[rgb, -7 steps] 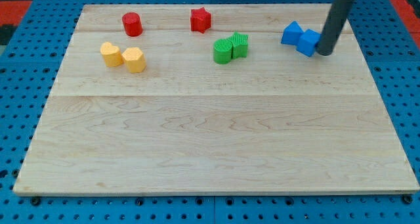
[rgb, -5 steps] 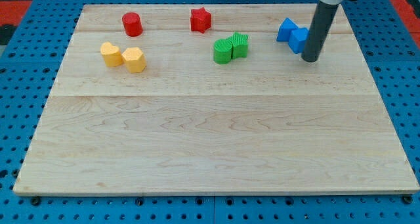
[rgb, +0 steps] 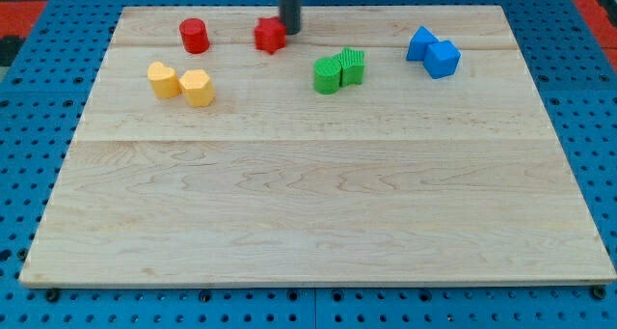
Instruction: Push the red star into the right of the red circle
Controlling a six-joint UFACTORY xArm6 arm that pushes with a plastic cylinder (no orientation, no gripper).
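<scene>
The red star (rgb: 270, 36) lies near the view's top, left of centre. My tip (rgb: 290, 32) touches its right side. The red circle (rgb: 194, 36) stands to the star's left, with a gap of about one block width between them. The rod rises straight up out of the view's top.
Two yellow blocks (rgb: 181, 83) sit together below the red circle. Two green blocks (rgb: 338, 70) sit together right of and below the star. Two blue blocks (rgb: 433, 51) sit at the view's upper right. The wooden board (rgb: 308, 223) lies on a blue pegboard.
My tip has swept left from the blue blocks to the red star's right side. The star has slid left toward the red circle. The blue blocks were nudged slightly left.
</scene>
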